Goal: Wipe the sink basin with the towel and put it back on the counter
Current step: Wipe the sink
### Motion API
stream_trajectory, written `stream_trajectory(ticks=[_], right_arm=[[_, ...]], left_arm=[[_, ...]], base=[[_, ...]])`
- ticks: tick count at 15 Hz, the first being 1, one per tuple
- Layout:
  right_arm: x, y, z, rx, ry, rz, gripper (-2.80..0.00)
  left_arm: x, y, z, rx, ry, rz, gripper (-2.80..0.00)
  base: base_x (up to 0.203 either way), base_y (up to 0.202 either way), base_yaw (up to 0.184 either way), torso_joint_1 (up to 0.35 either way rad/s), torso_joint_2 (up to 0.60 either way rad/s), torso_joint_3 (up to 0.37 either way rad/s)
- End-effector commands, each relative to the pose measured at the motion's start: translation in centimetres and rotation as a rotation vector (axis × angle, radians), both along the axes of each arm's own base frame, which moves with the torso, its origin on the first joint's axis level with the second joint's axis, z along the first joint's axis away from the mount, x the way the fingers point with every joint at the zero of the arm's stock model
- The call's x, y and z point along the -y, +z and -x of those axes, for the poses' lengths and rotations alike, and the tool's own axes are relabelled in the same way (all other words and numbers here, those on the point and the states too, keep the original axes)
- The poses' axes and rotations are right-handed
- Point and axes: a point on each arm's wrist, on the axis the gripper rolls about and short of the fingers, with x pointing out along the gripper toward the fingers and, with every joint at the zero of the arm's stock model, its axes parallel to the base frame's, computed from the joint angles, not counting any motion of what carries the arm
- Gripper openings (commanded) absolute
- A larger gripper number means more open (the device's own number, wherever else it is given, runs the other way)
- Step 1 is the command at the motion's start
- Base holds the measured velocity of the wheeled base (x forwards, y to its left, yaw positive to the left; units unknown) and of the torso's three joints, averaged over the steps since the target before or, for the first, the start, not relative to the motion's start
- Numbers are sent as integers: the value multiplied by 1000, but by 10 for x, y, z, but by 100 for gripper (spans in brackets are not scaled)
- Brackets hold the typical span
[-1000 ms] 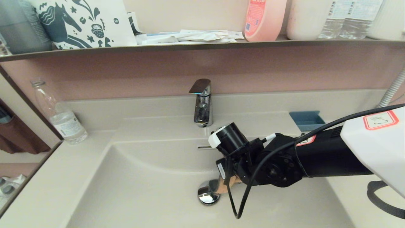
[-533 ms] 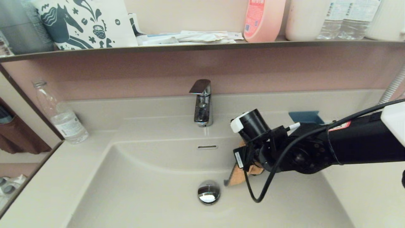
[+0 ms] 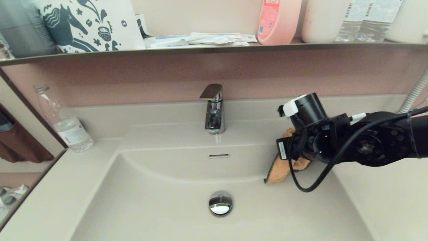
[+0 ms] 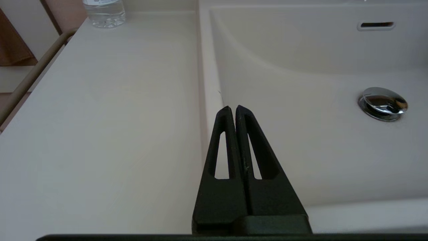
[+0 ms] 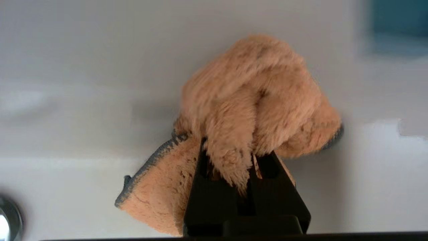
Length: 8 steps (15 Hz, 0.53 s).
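towel pinched in right pincer, hanging over sink basin back-right corner | wiping looks about done | drop on table not yet done | left pincer closed, parked at left rim

The towel is a fuzzy tan-brown with a thin grey-blue stitched edge, and the fingers clamped on it are matt black, as are the closed fingers of the left arm. The sink basin and the worktop share one smooth pale beige, broken only by the shiny chrome drain plug and chrome tap. Behind them the wall is dusty pink under a dark-edged shelf carrying a white bag printed with dark teal horse and leaf motifs, white paper packets and a salmon-pink bottle.
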Motion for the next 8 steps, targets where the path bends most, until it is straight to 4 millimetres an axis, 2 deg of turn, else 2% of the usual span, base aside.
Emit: stream_trajectory(ticks=[1,5,6,8], right_arm=[[8,24,20,22,22,-24,-280],[8,67,46,112,69,-88,-280],[3,74,50,133,89,-107,-280],[-12,74,58,134,140,-117,-280]], left_arm=[[0,0,0,-2,0,1,-280],[0,0,0,-2,0,0,-280],[0,0,0,-2,0,1,-280],[0,0,0,-2,1,0,-280]], base=[[0,0,0,0,0,0],[0,0,0,0,0,0],[0,0,0,0,0,0],[0,0,0,0,0,0]])
